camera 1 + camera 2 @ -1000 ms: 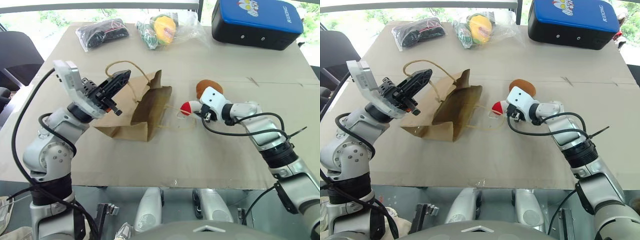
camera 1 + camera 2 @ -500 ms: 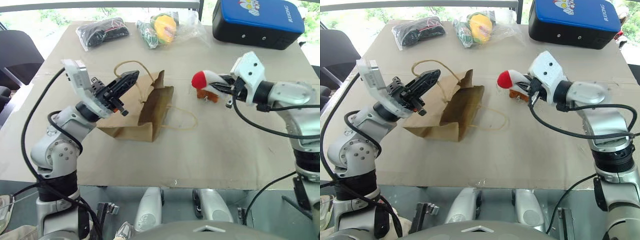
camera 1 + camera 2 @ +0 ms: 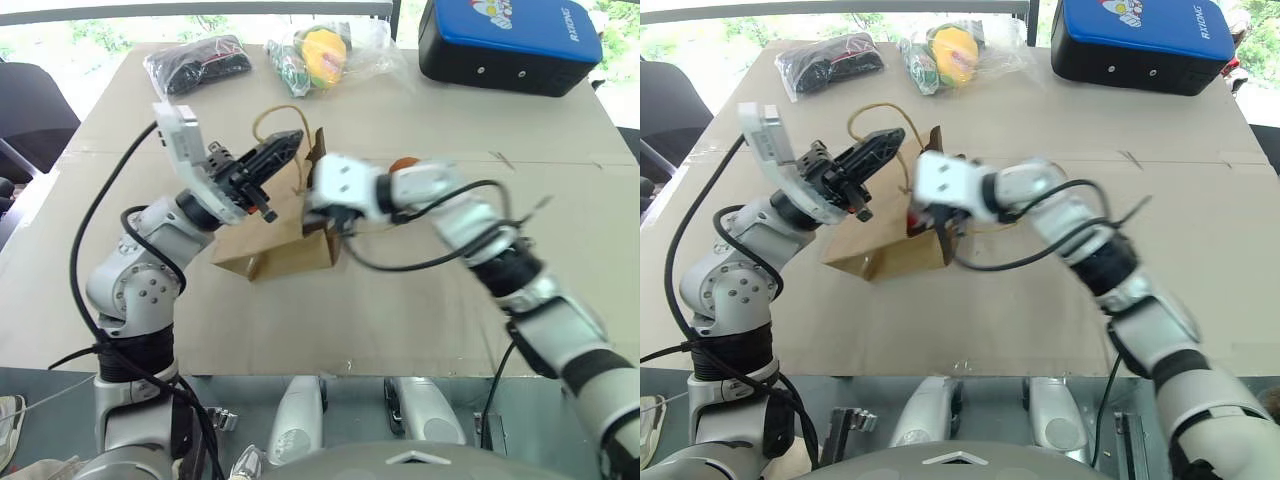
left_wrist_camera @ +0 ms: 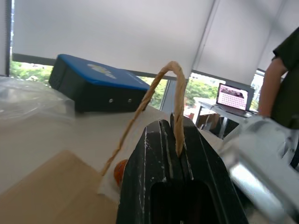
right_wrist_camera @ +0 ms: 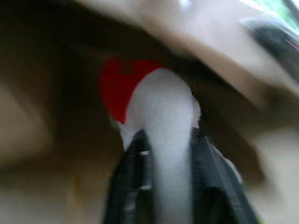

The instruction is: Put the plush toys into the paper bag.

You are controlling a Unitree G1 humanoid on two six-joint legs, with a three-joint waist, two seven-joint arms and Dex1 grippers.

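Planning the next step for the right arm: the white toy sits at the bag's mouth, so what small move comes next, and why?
Probably push a little deeper, then let go. The right tool has the white toy between its fingers, red tip just inside the bag, while the left tool holds a handle up. Releasing now might drop it at the rim.

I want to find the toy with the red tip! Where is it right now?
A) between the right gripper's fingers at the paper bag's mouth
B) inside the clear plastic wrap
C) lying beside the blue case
A: the white plush toy with the red tip sits between the right gripper fingers, at the brown paper bag opening.
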